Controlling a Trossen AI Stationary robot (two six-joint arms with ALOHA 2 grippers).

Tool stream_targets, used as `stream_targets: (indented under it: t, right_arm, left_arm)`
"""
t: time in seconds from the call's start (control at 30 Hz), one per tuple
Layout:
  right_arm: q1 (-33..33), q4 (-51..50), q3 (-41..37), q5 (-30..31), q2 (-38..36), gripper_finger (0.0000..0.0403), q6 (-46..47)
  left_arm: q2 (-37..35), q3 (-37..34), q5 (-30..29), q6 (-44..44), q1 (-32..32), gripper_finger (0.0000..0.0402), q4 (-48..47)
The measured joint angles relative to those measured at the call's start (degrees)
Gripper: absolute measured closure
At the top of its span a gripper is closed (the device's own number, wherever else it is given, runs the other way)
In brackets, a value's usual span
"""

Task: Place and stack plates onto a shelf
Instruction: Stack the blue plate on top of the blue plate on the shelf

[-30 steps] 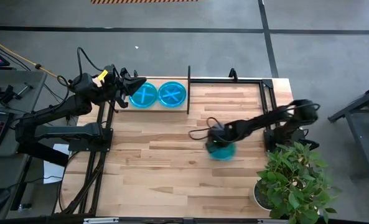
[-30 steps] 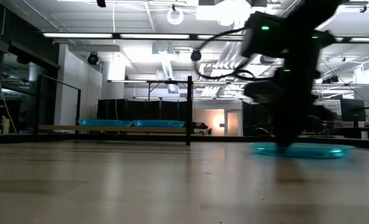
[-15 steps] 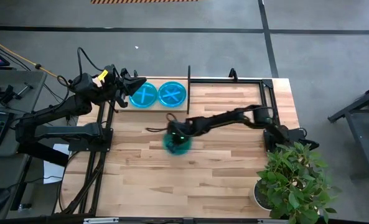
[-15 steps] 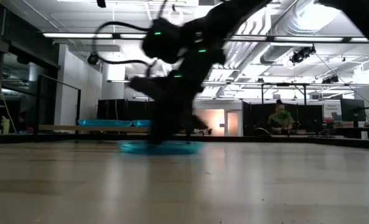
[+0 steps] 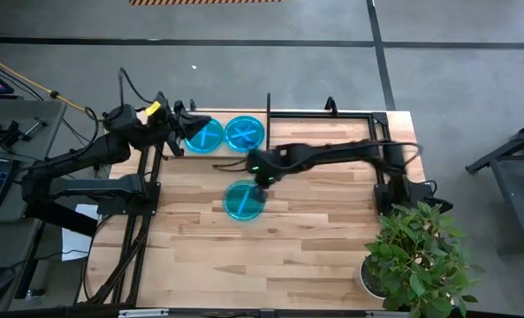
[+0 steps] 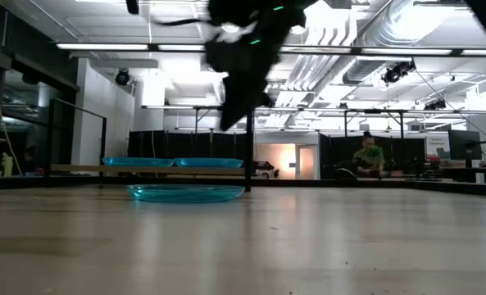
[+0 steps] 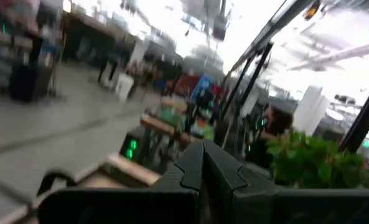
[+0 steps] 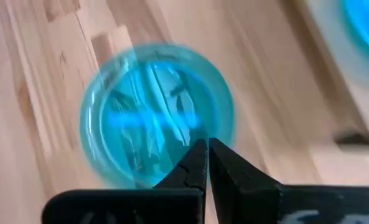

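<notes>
One cyan plate (image 5: 244,200) lies flat on the plank table just near of the shelf, also seen in the low view (image 6: 187,192) and the right wrist view (image 8: 154,112). Two more plates (image 5: 204,135) (image 5: 244,132) lie on the shelf board (image 5: 219,153), left of its black divider (image 5: 268,128). My right gripper (image 5: 262,170) is shut and hangs above the table (image 6: 241,102), over the loose plate's far rim and clear of it. My left gripper (image 5: 189,129) is shut high above the table. My left gripper's shut tips overlap the left rim (image 5: 193,132) of the left shelf plate in the high view, coming level from the table's left. They do not touch it; its wrist view shows only the room.
A potted plant (image 5: 416,256) stands at the table's near right corner beside the right arm's base (image 5: 403,190). A black rod frame (image 5: 328,115) runs along the far edge right of the divider. A person (image 6: 367,156) is in the room behind.
My right gripper swept from the table's right toward its left with the plate sliding along the table under it, then rose and drew back toward the shelf, leaving the plate flat near the table's middle. My left gripper shifted a little toward the shelf plates.
</notes>
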Motion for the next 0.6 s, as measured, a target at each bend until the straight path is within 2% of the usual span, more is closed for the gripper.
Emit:
stream_targets:
  t: [0.17,0.37,0.5,0.6]
  right_arm:
    - [-1.95,5.86,-21.93,-0.03,-17.75,0.0403,5.64]
    - [-2.55,16.47,-47.25,-0.01,-39.75,0.0403,23.60]
    - [-2.53,27.85,-58.51,0.87,-50.10,0.0403,34.92]
    - [-2.56,34.51,-63.58,2.76,-54.69,0.0403,38.88]
  left_arm:
    - [0.00,0.00,1.21,-0.13,-1.00,0.0401,-10.38]
    - [1.29,-0.20,-2.28,4.23,-6.27,0.0401,-28.23]
    - [2.77,-6.59,-5.86,-0.29,-11.27,0.0401,-29.11]
    - [4.58,-14.05,-6.96,-7.11,-14.56,0.0402,-21.71]
